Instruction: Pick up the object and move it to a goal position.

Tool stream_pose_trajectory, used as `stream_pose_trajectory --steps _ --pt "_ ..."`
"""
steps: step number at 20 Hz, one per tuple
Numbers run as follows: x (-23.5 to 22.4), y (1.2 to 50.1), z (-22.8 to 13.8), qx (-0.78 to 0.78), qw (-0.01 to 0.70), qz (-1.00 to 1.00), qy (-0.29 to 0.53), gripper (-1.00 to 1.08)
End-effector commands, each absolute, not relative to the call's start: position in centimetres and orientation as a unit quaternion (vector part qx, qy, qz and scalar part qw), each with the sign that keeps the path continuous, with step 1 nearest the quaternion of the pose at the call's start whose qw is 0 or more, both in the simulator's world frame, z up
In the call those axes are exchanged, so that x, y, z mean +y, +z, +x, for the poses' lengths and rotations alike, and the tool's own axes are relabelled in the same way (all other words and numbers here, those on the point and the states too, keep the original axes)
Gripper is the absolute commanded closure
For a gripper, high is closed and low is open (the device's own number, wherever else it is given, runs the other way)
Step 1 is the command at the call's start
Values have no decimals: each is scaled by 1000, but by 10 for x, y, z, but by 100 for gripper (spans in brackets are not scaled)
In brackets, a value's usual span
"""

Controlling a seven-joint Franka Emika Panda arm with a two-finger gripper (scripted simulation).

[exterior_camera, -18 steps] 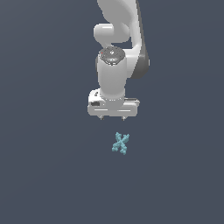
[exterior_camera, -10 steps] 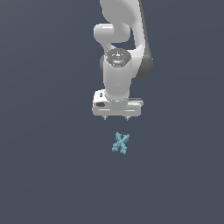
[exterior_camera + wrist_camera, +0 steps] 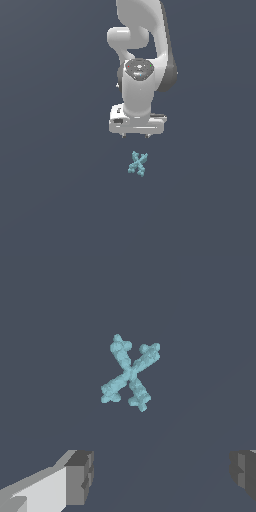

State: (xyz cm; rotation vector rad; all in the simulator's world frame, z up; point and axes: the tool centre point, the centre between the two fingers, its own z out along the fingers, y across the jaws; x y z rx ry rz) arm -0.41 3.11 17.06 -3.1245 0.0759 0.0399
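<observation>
Your white two-finger gripper (image 3: 136, 135) spread wide, holding nothing, hovers above small light-teal knobbly X-shaped object (image 3: 137, 164) lying flat on dark grey floor (image 3: 55, 190); no contact.

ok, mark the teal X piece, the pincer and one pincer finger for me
teal X piece (image 3: 129, 374), wrist view, on the crossing of its two bars.
pincer (image 3: 136, 135), exterior view, midway between its two short fingertips, above the piece.
pincer finger (image 3: 80, 477), wrist view, on the grey pad face.

The object (image 3: 137, 164) (a small light-teal X with knobbly arms) lies flat on the dark surface.
</observation>
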Motion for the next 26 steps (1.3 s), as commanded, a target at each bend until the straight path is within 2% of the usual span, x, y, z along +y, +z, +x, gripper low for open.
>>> stream_pose_trajectory --steps 1,15,26 --pt "32 166 0 31 8 -999 12 -92" --pt "44 106 46 110 2 -994 3 -92" --pt "47 90 55 128 0 -992 1 -92"
